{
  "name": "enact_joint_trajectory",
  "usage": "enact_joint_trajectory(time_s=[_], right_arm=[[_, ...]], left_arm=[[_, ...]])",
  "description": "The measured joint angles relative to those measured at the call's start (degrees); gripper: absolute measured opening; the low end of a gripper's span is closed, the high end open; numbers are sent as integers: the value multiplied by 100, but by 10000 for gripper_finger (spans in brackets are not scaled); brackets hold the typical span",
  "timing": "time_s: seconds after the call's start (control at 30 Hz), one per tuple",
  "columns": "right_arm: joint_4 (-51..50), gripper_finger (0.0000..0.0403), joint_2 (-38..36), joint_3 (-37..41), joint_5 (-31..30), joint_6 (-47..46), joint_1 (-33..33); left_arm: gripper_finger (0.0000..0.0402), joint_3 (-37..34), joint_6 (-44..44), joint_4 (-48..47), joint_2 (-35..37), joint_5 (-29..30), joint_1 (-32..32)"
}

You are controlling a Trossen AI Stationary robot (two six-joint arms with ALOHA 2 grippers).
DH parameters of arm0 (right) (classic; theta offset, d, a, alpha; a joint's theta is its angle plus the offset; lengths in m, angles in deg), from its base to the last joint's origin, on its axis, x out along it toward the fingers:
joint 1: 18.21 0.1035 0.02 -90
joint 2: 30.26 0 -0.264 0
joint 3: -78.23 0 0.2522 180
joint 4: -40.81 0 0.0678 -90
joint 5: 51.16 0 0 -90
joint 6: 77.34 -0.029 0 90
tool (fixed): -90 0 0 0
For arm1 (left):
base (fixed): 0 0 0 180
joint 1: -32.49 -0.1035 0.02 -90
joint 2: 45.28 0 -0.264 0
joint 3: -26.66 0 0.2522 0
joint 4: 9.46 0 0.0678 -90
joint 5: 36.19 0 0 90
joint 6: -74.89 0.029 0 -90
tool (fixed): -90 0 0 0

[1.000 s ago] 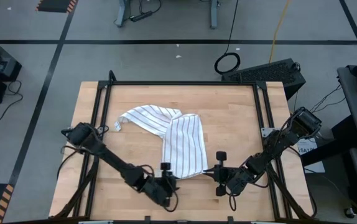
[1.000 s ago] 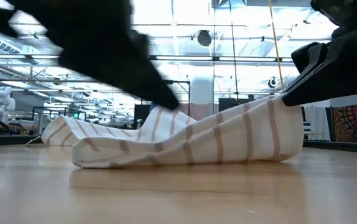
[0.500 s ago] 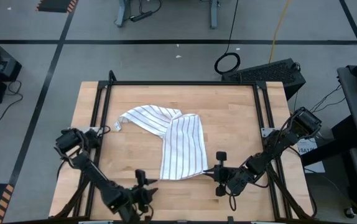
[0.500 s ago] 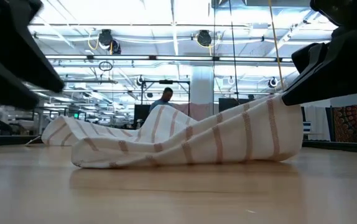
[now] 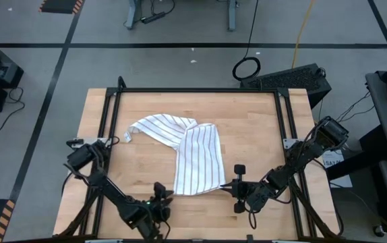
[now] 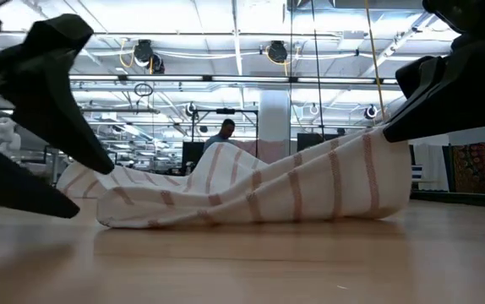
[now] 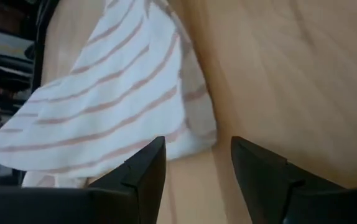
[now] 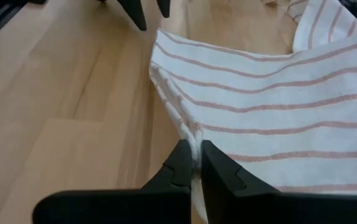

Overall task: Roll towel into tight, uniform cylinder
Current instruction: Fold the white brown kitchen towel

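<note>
My right gripper (image 8: 194,163) is closed on the near corner of the towel (image 5: 187,152) and lifts this edge a little from the wooden table (image 5: 254,128). My left gripper (image 5: 158,202) has its fingers (image 7: 142,168) apart and holds nothing; it seems to hang just above the table, near the towel's other near corner. The towel lies folded over itself, not rolled, in the middle of the table.
</note>
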Motion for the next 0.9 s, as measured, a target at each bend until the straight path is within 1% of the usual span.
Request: enact_joint_trajectory(time_s=[0.07,0.13,0.2,0.43,0.5,0.6,0.77,0.9], right_arm=[[-4,3,0,0,-6,11,0],[-10,4,0,0,-9,11,0],[-30,4,0,0,-8,11,0],[-21,4,0,0,12,-35,2],[-27,4,0,0,12,-57,0],[-31,4,0,0,12,-55,1],[-30,4,0,0,13,-159,0],[-30,4,0,0,12,-274,0]], left_arm=[[187,0,-59,-5,-1,-2,-93],[187,24,-884,-52,-26,2,-158],[187,47,-1292,-68,-29,80,-220],[187,57,-1825,-355,-22,-30,-149],[187,57,-1836,-425,-22,-64,-70],[187,57,-1434,-407,-18,-37,40],[187,20,-28,-357,8,83,132],[187,9,798,-349,13,234,120]])
